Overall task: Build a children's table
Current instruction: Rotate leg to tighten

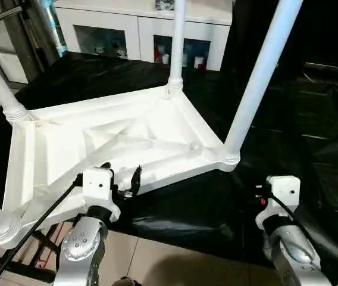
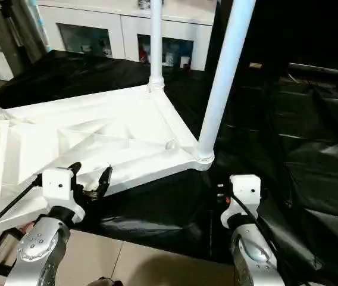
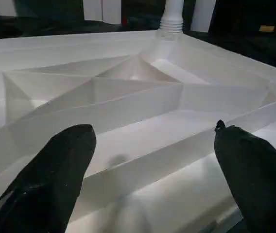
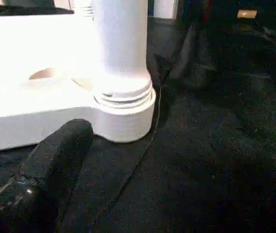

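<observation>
Left hand (image 1: pixel 122 176) is being held spread at the near rim of the children's table (image 1: pixel 115 140), pinching nothing; the right hand (image 4: pixel 55 160) is being held spread too, just beside the near-right corner socket. Open black sheeting (image 1: pixel 312 137) is being left free to the right. Upside down, the white top is being shown with ribbed bracing and legs standing up.

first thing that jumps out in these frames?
The white table top lying upside down on the black sheet, ribbed underside up, with white legs standing up from its corner sockets. Below it, the left gripper hangs open at the top's near edge; the right gripper sits open by the near right corner socket.
</observation>
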Robot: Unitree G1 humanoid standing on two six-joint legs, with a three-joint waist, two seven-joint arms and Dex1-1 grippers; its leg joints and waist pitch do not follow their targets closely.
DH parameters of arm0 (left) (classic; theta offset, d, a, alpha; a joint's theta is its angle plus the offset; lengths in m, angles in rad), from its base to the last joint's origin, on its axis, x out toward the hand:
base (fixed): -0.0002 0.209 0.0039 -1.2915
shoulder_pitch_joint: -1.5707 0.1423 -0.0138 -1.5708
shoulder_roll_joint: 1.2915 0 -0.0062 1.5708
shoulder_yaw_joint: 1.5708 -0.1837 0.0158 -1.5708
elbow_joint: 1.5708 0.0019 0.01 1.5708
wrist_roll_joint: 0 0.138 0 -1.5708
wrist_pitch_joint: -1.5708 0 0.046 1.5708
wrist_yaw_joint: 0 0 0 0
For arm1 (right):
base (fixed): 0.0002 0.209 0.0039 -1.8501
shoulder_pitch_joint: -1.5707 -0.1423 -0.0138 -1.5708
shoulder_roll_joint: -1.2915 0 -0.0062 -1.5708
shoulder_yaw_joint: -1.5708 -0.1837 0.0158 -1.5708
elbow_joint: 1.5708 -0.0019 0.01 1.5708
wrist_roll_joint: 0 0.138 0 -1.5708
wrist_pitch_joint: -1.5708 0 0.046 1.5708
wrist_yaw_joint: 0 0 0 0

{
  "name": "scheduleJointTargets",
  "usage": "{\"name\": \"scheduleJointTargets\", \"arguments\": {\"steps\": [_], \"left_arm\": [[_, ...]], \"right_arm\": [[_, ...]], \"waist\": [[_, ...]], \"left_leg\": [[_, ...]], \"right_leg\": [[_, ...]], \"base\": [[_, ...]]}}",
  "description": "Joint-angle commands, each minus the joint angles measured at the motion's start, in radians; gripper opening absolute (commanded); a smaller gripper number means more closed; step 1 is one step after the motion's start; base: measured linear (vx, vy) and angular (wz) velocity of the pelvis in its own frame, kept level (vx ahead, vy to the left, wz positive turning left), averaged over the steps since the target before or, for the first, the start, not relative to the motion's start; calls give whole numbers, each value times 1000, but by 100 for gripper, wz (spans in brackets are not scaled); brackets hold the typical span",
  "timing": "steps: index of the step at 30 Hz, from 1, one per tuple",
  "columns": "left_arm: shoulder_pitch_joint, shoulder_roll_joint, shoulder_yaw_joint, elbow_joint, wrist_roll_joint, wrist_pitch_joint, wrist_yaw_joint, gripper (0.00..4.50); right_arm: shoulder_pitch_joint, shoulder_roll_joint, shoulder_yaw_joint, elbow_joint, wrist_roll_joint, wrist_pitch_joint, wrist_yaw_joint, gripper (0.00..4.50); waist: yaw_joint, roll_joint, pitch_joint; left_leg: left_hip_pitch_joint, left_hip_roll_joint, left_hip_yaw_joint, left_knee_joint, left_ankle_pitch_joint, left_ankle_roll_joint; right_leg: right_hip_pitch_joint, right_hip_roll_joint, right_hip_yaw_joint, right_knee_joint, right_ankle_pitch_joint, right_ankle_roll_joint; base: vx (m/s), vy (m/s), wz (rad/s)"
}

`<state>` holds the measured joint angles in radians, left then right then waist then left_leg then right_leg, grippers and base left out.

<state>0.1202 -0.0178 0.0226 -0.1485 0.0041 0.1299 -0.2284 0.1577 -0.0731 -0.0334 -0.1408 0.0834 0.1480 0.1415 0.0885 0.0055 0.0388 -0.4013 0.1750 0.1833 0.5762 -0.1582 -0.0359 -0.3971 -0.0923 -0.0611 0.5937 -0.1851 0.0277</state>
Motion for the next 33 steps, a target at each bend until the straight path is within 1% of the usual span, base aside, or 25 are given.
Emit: {"name": "scheduleJointTargets", "arguments": {"steps": [1,2,3,4,5,7,8,9,10,13,14,16,17,19,20,21,22,23,28,29,30,31,33], "left_arm": [[-10,4,-12,2,0,3,9,441],[-15,5,-13,5,2,1,11,441],[-18,5,-14,7,2,1,12,441],[-19,5,-14,9,2,0,13,441],[-24,5,-17,14,4,-1,15,441],[-30,9,-24,17,8,-2,15,441],[-31,10,-25,16,7,-3,17,441],[-31,10,-26,15,7,-3,18,441],[-31,10,-26,15,6,-3,19,441],[-33,10,-28,12,5,0,21,441],[-34,10,-28,12,5,1,22,441],[-34,10,-28,12,5,1,23,441],[-35,10,-30,11,7,1,24,441],[-38,16,-34,12,5,0,26,441],[-39,19,-35,12,4,1,27,441],[-39,20,-36,12,3,1,27,441],[-39,21,-36,12,3,1,27,441],[-39,23,-37,12,2,1,27,441],[-43,27,-37,13,1,4,26,441],[-44,29,-38,13,1,4,26,441],[-44,29,-38,13,1,4,26,441],[-44,31,-39,13,0,4,27,441],[-44,33,-39,13,-2,5,27,441]], "right_arm": [[-13,-4,-13,7,9,4,-1,450],[-19,-6,-16,13,11,3,0,450],[-23,-7,-18,18,11,2,-1,450],[-24,-7,-19,20,11,2,-1,450],[-29,-7,-17,25,9,1,-3,450],[-32,-9,-10,25,3,-2,-1,450],[-33,-9,-8,24,2,-2,0,450],[-34,-10,-9,23,3,0,0,450],[-34,-10,-10,23,4,0,-1,450],[-38,-9,-16,25,5,4,-7,450],[-38,-9,-17,25,6,4,-7,450],[-38,-9,-17,25,6,4,-7,450],[-39,-9,-18,26,8,4,-7,450],[-41,-7,-14,30,7,0,-5,450],[-41,-7,-11,29,6,-3,-3,450],[-40,-6,-10,29,6,-5,-2,450],[-40,-6,-9,28,6,-5,-2,450],[-39,-5,-9,27,7,-6,-3,450],[-41,0,-10,27,12,-4,-5,450],[-41,0,-11,27,12,-5,-5,450],[-41,0,-11,27,12,-5,-5,450],[-41,2,-10,27,16,-14,-1,450],[-42,3,-9,28,21,-19,5,450]], "waist": [[0,-6,-44],[0,-8,-43],[-1,-13,-44],[0,-11,-44],[0,-8,-42],[-2,-11,-44],[-2,-8,-45],[-2,-10,-45],[-2,-9,-45],[-1,-10,-46],[-1,-8,-47],[-1,-10,-47],[-1,-6,-47],[0,-2,-47],[-1,-5,-47],[-1,-5,-48],[-1,-2,-48],[-1,-3,-48],[-1,-1,-48],[-1,1,-49],[-1,1,-49],[-1,3,-49],[-2,2,-49]], "left_leg": [[24,51,-27,-79,-401,-7],[24,51,-27,-79,-404,-8],[24,51,-27,-79,-403,-8],[23,50,-28,-79,-402,-8],[25,51,-28,-80,-411,-12],[25,50,-28,-80,-420,-17],[27,50,-30,-81,-427,-22],[26,50,-29,-81,-430,-23],[27,51,-30,-81,-433,-26],[27,51,-29,-80,-431,-23],[26,50,-29,-80,-430,-23],[25,50,-29,-80,-427,-22],[27,51,-29,-80,-431,-23],[26,50,-30,-80,-434,-25],[27,50,-29,-80,-437,-25],[27,50,-30,-80,-436,-25],[27,50,-30,-80,-435,-25],[26,50,-30,-80,-434,-25],[26,50,-30,-80,-438,-24],[27,50,-30,-81,-443,-26],[27,50,-31,-81,-444,-27],[27,50,-31,-81,-444,-28],[27,50,-31,-81,-450,-29]], "right_leg": [[22,-45,42,-92,-335,-64],[21,-46,42,-92,-341,-62],[22,-46,42,-92,-344,-60],[22,-46,42,-91,-346,-60],[19,-46,42,-94,-355,-58],[20,-45,41,-94,-362,-52],[18,-45,42,-94,-363,-50],[18,-44,41,-95,-360,-50],[19,-45,42,-94,-351,-52],[19,-44,42,-93,-338,-56],[20,-45,42,-92,-338,-58],[21,-45,42,-93,-336,-58],[20,-44,41,-93,-338,-59],[20,-44,41,-92,-328,-61],[20,-43,41,-93,-327,-62],[20,-44,41,-92,-326,-62],[20,-43,41,-91,-320,-64],[21,-43,41,-91,-318,-64],[20,-43,41,-92,-328,-65],[20,-43,41,-92,-331,-65],[20,-43,40,-92,-330,-65],[20,-43,40,-91,-327,-66],[20,-43,40,-93,-331,-64]], "base": [[0,0,0],[0,0,0],[0,0,0],[0,0,0],[0,0,0],[0,0,0],[0,0,0],[0,0,0],[0,0,0],[0,0,0],[0,0,0],[0,0,0],[0,0,0],[0,0,0],[0,0,0],[0,0,0],[0,0,0],[0,0,0],[0,0,0],[0,0,0],[0,0,0],[0,0,0],[0,0,0]]}}
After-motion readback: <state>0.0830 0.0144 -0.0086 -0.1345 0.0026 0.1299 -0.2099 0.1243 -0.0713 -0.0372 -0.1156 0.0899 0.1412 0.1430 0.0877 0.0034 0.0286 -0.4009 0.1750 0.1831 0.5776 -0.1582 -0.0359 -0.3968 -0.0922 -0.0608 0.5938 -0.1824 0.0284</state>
